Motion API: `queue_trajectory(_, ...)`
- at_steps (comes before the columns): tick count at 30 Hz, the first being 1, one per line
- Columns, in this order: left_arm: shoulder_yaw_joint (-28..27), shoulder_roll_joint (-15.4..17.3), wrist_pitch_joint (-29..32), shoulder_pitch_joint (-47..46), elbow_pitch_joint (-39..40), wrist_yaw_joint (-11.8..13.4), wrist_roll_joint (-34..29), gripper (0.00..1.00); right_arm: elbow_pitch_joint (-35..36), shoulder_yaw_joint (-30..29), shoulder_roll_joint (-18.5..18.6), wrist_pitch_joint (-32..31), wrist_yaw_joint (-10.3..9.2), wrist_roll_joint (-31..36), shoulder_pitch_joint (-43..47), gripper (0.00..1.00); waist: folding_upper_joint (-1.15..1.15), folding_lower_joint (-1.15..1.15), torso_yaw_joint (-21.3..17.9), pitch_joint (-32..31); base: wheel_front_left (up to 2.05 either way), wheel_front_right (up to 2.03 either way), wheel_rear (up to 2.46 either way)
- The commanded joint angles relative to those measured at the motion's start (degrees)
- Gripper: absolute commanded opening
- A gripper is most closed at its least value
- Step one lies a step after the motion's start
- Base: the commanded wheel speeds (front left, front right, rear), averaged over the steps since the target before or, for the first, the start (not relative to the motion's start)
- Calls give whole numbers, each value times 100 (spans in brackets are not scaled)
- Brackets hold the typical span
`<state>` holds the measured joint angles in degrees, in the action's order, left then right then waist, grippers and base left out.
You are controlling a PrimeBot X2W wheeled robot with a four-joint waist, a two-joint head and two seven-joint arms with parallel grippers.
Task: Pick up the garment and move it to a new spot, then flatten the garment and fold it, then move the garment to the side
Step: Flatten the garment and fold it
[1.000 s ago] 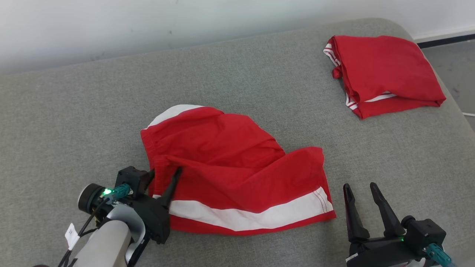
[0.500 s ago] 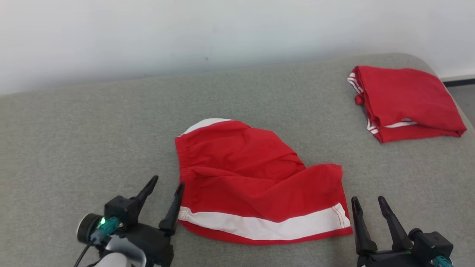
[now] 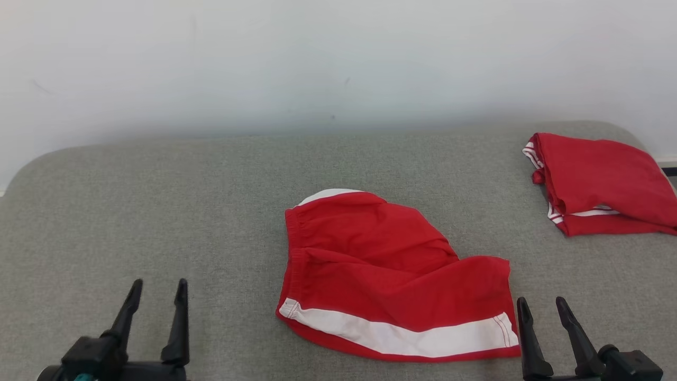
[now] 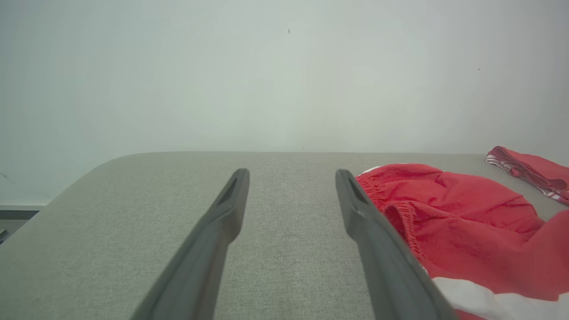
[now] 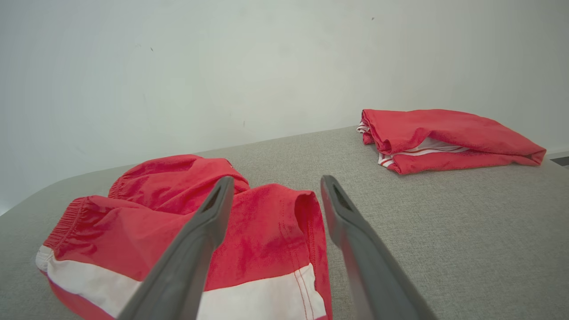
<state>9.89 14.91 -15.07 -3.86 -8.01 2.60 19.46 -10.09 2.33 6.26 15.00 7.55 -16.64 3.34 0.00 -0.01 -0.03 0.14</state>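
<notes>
Grey cushion [image 3: 158, 201], red shorts [image 3: 381, 264] between both low arms, jaws apart

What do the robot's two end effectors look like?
Both look alike: the left end effector and right end effector each have two long, dark, tapering fingers with a slotted recess near the tip, on a blocky black base. A teal connector shows at the left base.

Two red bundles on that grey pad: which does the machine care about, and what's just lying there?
In the job: red shorts mid-pad, white-striped; left end effector and right end effector, both open.
Lying about: folded red garment, far right; grey pad; white wall.
</notes>
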Motion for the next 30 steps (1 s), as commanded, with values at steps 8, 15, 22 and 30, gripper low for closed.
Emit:
queue_trajectory(8, -698, -109, -9, 661, 573, -21, -184, 100, 141, -78, -49, 24, -16, 117, 234, 100, 0, 1, 108, -84, 0, 0, 0)
queue_trajectory(15, -895, -197, -9, 877, 517, -201, -262, 100, 146, -84, -117, -60, -16, 220, 359, 100, 0, 1, 131, -134, 0, 0, 0)
queue_trajectory(22, -953, -314, -9, 844, 409, -320, -384, 100, 183, -68, -151, -121, -16, 279, 382, 100, 0, 1, 126, -128, 0, 0, 0)
queue_trajectory(30, -851, -401, -9, 707, 262, -527, -500, 100, 92, -147, -50, -246, -16, 339, 291, 100, 0, 1, 71, -65, 0, 0, 0)
